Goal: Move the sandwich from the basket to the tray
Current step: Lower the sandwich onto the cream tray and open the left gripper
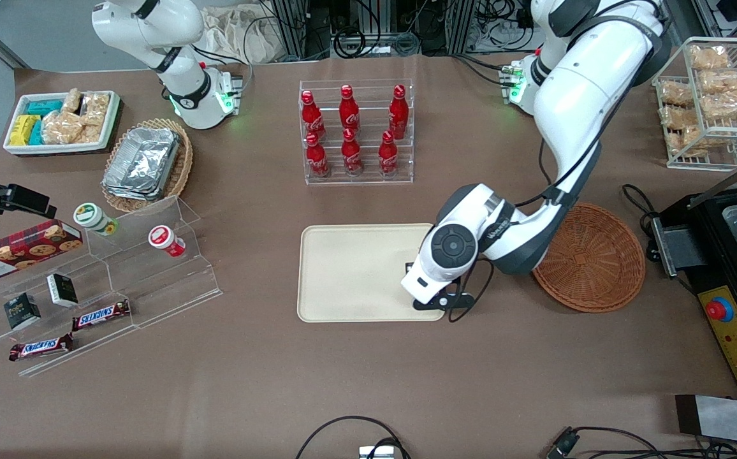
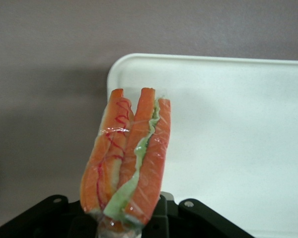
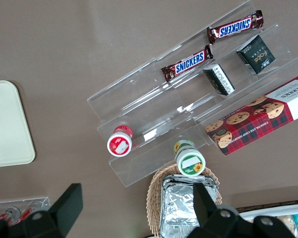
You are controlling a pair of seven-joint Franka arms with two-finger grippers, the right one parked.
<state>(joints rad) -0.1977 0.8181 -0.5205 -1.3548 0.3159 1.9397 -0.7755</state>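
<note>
My left gripper (image 1: 435, 296) hangs over the corner of the cream tray (image 1: 356, 271) that lies nearest the front camera and the round reddish-brown basket (image 1: 591, 258). In the left wrist view the gripper (image 2: 131, 225) is shut on the sandwich (image 2: 129, 158), a plastic-wrapped wedge with orange and green layers along its cut edge. The sandwich hangs over the rim of the tray (image 2: 238, 124), partly over the brown table. In the front view the arm's hand hides the sandwich. Nothing shows in the basket, though the arm covers one edge of it.
A clear rack of red cola bottles (image 1: 356, 134) stands farther from the front camera than the tray. An acrylic stepped stand with snacks (image 1: 107, 274) and an oval basket of foil containers (image 1: 146, 162) lie toward the parked arm's end. A black machine (image 1: 725, 268) stands beside the basket.
</note>
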